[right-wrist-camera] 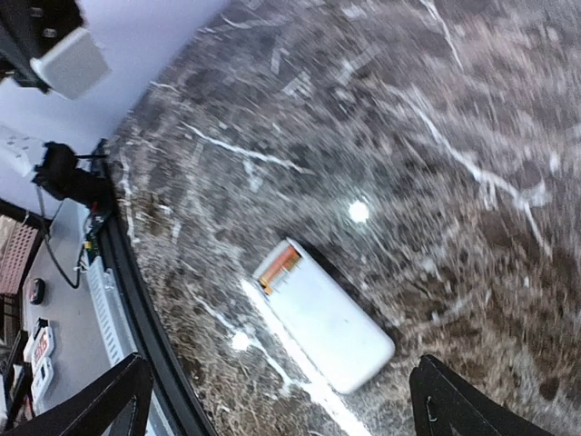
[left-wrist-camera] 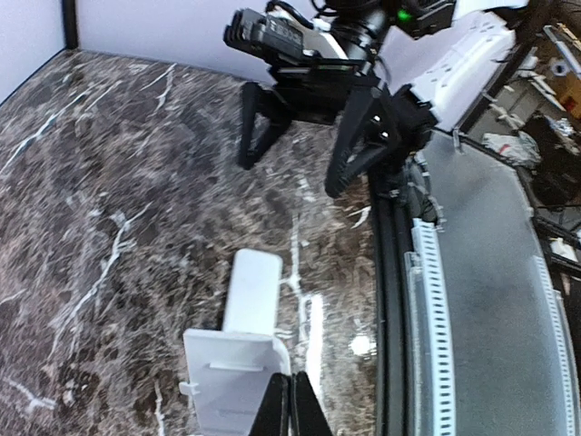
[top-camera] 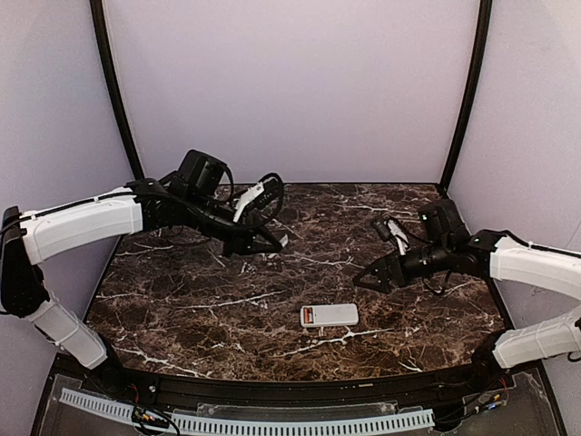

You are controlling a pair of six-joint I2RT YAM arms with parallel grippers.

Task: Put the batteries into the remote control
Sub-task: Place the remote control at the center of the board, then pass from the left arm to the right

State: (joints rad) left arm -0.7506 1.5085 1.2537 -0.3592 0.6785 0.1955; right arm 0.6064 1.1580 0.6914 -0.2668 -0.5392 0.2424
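Note:
The remote control (top-camera: 329, 315) lies back-up on the marble table, and the battery bay at its left end stands uncovered. Orange-red batteries (right-wrist-camera: 280, 265) sit in that bay, seen in the right wrist view on the white remote control (right-wrist-camera: 327, 318). My right gripper (top-camera: 369, 278) hovers up and to the right of the remote, open, with nothing between its fingers (right-wrist-camera: 113, 400). My left gripper (top-camera: 270, 242) hangs over the back left of the table, shut on a white battery cover (left-wrist-camera: 227, 381). In the left wrist view the remote control (left-wrist-camera: 252, 291) lies beyond the cover.
The table's black front rail (top-camera: 272, 391) and a white slotted cable duct (top-camera: 272, 422) run along the near edge. Black corner posts (top-camera: 113, 82) and purple-white walls close in the back and sides.

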